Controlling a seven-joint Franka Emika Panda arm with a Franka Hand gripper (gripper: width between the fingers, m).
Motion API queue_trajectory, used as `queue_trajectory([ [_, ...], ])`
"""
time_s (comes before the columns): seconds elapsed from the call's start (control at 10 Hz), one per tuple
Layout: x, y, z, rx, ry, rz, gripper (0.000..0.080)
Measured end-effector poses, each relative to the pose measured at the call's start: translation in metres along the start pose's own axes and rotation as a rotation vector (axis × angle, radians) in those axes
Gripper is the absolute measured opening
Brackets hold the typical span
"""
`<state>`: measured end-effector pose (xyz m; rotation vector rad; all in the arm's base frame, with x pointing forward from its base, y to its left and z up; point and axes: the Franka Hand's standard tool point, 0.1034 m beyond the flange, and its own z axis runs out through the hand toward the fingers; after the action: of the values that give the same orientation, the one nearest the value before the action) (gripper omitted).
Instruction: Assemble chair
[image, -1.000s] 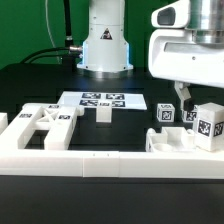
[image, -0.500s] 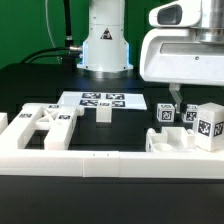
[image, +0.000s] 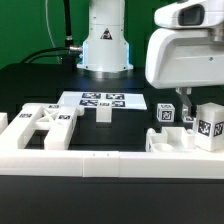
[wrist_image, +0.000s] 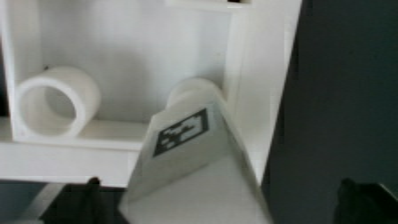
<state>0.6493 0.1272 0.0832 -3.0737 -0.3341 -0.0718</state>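
**Exterior view, left to right.** The slab with cut-outs (image: 40, 124) lies flat on the table (image: 25, 90), just behind the long rail (image: 70, 160), and nothing touches it. Further along, the marker board (image: 100, 99) lies in place. A short post (image: 102, 115) stands upright just in front of it. None of these has shifted in the last second.

**Right side.** A small tagged block (image: 165, 113) and a larger tagged block (image: 210, 123) stand near each other, behind a raised part of the rail. The gripper (image: 183, 103) hangs low between them. In the last second the arm has swung a little toward the exterior view's left and then back. Both blocks sit where they were.

**Wrist view.** The dark fingertips (wrist_image: 86, 198) stand wide apart, released, with nothing clamped. Between them is a white bar (wrist_image: 178, 135) bearing a tag, standing upright beside a white wall. A pale ring (wrist_image: 54, 100) sits beside it, apart from it. I cannot tell which of the two blocks this bar is.

**Assessment.** The chair is so far only loose parts spread along the table, with no joint made, so the task looks to be at an early stage. The small sideways correction reads as the arm lining itself up over the bar before a grasp. The bar stands upright, but it may slide or topple as the jaws close.
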Motion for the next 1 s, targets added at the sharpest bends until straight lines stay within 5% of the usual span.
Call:
queue_trajectory([
  [0.3,-0.0009,0.0058,0.0004,-0.008,-0.002,-0.184,0.0649],
  [0.6,-0.0009,0.0062,0.0003,-0.008,-0.002,-0.180,0.0284],
  [1.0,-0.0009,0.0058,0.0004,-0.007,-0.002,-0.011,0.0285],
])
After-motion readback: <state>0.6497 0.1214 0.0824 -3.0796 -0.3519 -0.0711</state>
